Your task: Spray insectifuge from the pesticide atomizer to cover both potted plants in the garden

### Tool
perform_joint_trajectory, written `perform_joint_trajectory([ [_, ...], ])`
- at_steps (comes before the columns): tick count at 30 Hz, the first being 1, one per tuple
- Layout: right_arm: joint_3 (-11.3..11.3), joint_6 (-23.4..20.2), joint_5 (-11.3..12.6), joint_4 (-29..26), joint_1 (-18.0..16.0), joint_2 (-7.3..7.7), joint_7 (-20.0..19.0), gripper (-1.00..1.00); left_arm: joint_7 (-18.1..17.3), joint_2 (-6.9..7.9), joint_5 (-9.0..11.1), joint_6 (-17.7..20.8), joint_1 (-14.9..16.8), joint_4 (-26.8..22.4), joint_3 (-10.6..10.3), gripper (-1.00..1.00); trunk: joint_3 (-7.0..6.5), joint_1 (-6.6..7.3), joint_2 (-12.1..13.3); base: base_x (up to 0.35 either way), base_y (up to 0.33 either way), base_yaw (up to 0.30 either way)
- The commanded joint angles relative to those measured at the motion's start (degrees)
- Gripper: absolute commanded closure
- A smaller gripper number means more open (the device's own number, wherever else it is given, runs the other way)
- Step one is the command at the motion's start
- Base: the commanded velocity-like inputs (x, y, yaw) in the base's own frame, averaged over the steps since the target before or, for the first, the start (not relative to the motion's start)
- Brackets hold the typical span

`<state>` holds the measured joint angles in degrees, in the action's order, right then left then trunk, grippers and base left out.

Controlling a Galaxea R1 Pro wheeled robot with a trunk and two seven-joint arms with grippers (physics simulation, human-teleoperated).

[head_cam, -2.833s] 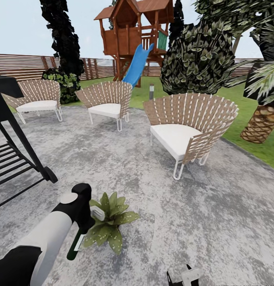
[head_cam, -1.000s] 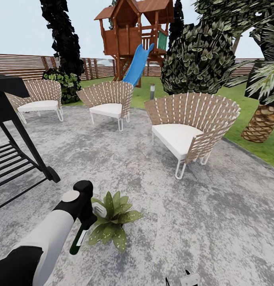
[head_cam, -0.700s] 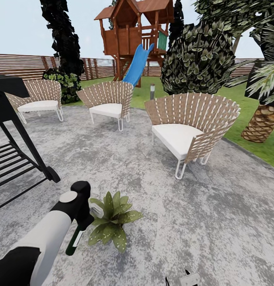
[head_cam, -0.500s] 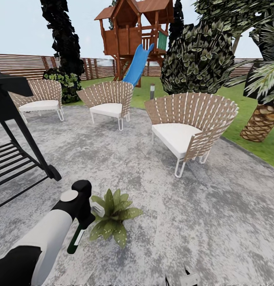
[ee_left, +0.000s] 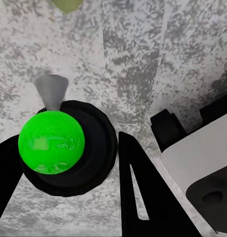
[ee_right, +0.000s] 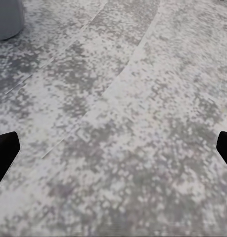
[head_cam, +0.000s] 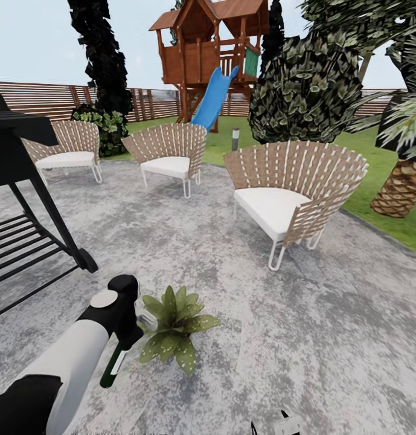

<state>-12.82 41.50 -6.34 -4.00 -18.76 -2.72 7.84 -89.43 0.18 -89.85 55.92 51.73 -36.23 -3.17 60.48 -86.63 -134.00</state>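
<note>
Left gripper (head_cam: 134, 329) grips the pesticide atomizer (head_cam: 114, 365) at lower left of frame, nozzle just beside a potted plant (head_cam: 174, 329) on the patio (head_cam: 304, 338). Spraying step looks underway; next, prob. sweep over leaves. Right gripper (ee_right: 113, 148) wide, w/ nothing between fingers.

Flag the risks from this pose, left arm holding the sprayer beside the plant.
1. The dark green spray bottle with bright green top and grey nozzle in the left pincer hangs bottom-down beside the green-leaved potted plant, so mist may cover only the near leaves.
2. Only one such plant shows on the grey mottled patio; the second could get skipped.
3. The black metal frame stands close on the left arm's side; a wide swing might clip it.
</note>
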Motion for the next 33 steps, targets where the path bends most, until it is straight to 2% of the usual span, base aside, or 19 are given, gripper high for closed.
perform_joint_trajectory([
  [1, -0.1, 0.07, -0.6, 0.04, -0.04, -0.01, 0.6, -1.0, -0.57, 0.08, -0.47, 0.59, -0.03, -0.02, -0.18, 1.0, 0.05, 0.01, -0.02, 0.0, 0.0, 0.25],
  [5, -0.1, 0.07, -0.6, 0.04, -0.03, -0.01, 0.6, -1.0, -0.57, -0.12, -0.5, 0.54, -0.21, 0.67, -0.1, 1.0, 0.05, 0.01, -0.02, 0.0, 0.0, 0.194],
  [12, -0.1, 0.07, -0.6, 0.04, -0.03, -0.01, 0.6, -1.0, -0.57, -0.36, -0.48, 0.46, -0.19, 1.58, -0.01, 1.0, 0.05, 0.01, -0.02, 0.0, 0.0, 0.018],
  [21, -0.1, 0.07, -0.6, 0.11, 0.03, -0.01, 0.6, -1.0, -0.57, 0.29, -0.65, 0.52, -0.05, 1.28, 0.08, 1.0, 0.05, 0.01, -0.02, 0.0, 0.0, 0.0],
  [26, -0.1, 0.07, -0.6, 0.13, 0.04, -0.01, 0.6, -1.0, -0.57, -0.91, -0.45, 0.8, 0.31, 0.74, 0.19, 1.0, 0.05, 0.01, -0.02, 0.0, 0.0, 0.0],
  [28, -0.1, 0.07, -0.6, 0.13, 0.03, -0.01, 0.6, -1.0, -0.57, -2.05, -0.43, 1.0, 0.69, 0.66, 0.24, 1.0, 0.05, 0.01, -0.02, 0.0, 0.0, 0.0],
  [33, -0.1, 0.07, -0.6, 0.13, 0.04, -0.01, 0.6, -1.0, -0.57, -2.37, -0.39, 1.25, 0.91, 0.52, 0.24, 1.0, 0.05, 0.01, -0.02, 0.0, 0.0, 0.0],
])
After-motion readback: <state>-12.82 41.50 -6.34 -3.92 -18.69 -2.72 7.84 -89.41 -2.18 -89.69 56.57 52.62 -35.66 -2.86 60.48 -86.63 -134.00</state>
